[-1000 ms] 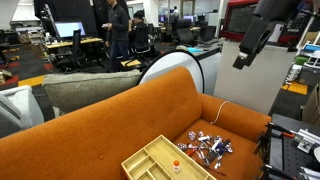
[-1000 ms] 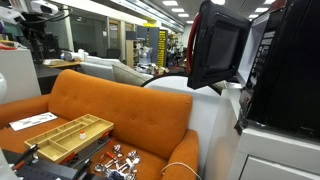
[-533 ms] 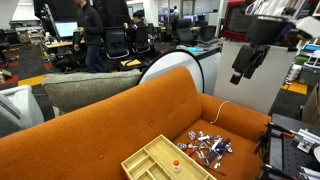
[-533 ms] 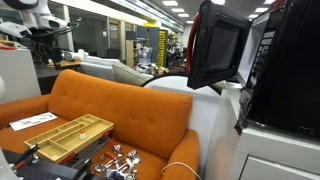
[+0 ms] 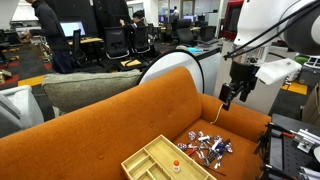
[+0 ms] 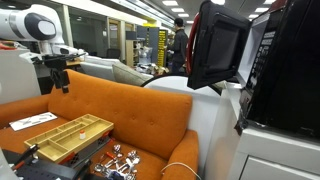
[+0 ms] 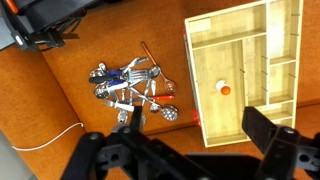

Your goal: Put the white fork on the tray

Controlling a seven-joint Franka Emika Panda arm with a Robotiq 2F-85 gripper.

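Tool (image 7: 183,150) hung open, empty, high above cutlery pile (image 7: 135,87) beside tray (image 7: 230,55) on surface (image 7: 60,100). Approach step; next: descend, single out white fork, indistinct in pile.

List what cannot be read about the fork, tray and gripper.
- White fork: lost in the tangled cutlery pile, too small in both exterior views.
- Tray: near end cut off by the bottom edge in an exterior view.
- Gripper: gap too small to judge in both exterior views.
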